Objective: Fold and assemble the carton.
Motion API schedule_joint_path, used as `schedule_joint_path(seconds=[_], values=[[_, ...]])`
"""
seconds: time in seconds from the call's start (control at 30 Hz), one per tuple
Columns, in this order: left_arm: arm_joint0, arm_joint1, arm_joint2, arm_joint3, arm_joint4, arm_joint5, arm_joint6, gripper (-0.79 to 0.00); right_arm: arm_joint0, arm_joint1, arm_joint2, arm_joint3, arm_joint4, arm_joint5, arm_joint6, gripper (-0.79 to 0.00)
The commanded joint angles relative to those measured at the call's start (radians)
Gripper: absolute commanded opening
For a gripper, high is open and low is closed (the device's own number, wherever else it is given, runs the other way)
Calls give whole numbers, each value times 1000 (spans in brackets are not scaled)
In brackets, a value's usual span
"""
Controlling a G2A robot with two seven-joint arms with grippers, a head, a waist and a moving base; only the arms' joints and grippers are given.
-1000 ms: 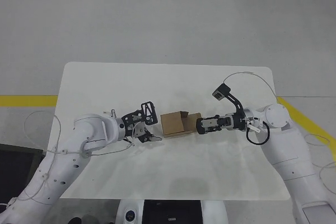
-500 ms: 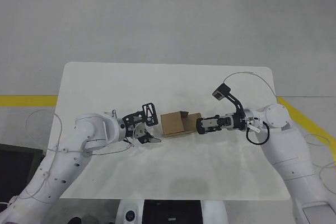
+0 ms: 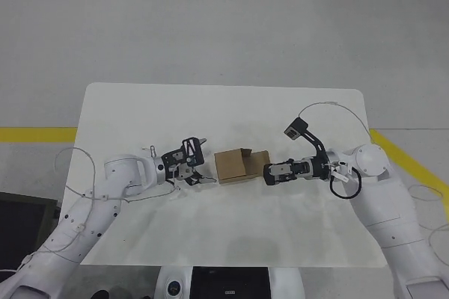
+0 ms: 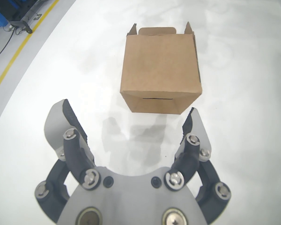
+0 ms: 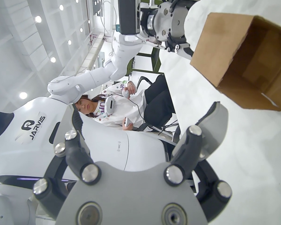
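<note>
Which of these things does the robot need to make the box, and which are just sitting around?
For the job:
- the carton, on its side with one end open
- the left tool and the right tool, both open, one at each end of it
- the white table under it

Just lying about:
- the yellow floor line
- the blue rack beyond the table

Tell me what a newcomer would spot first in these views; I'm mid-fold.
The brown carton stands out first, lying on its side at the middle of the white table. Its open end, with loose flaps, faces the right gripper, and its closed end faces the left gripper. Both grippers are open, one at each end of the carton, and neither holds it.
</note>
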Motion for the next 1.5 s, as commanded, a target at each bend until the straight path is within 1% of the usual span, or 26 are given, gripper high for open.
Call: schedule_joint_path(seconds=[0.0, 0.07, 0.13, 0.2, 0.33, 0.43, 0.6, 0.83, 1.0, 1.1, 1.2, 1.3, 1.47], values=[[-10, -4, 16, 25, 17, -29, 55, 0, -14, 5, 7, -8, -3, 17, 11, 0], [-22, -9, 36, 40, 35, -52, 65, 0, -29, 10, 12, -8, -11, 35, 19, 0], [-30, -16, 49, 57, 14, -60, 70, 0, -37, 13, 14, -2, -30, 40, 11, 0], [-35, -24, 61, 60, -18, -49, 65, 0, -44, 14, 12, 3, -38, 31, -5, 0], [-46, -42, 88, 63, -65, -5, 23, 0, -43, 7, -12, 37, -25, -29, -44, 0], [-61, -55, 105, 74, -112, 6, -5, 0, -26, -1, -33, 78, -18, -72, -78, 0], [-84, -70, 124, 85, -117, 17, -22, 0, 11, -13, -59, 151, -10, -118, -131, 0], [-113, -85, 134, 127, -125, 15, -32, 0, 60, -38, -110, 226, 58, -131, -166, 0], [-130, -95, 141, 150, -137, 2, -36, 0, 103, -60, -164, 269, 65, -141, -172, 0], [-136, -99, 140, 157, -136, -1, -39, 0, 123, -61, -166, 293, 44, -143, -167, 0], [-137, -101, 138, 159, -135, -2, -41, 0, 118, -52, -145, 291, 33, -136, -151, 0], [-136, -103, 136, 159, -133, -3, -44, 0, 90, -39, -114, 259, 25, -128, -145, 0], [-131, -105, 128, 152, -138, -3, -54, 0, 0, -22, -73, 153, 24, -85, -202, 0]])
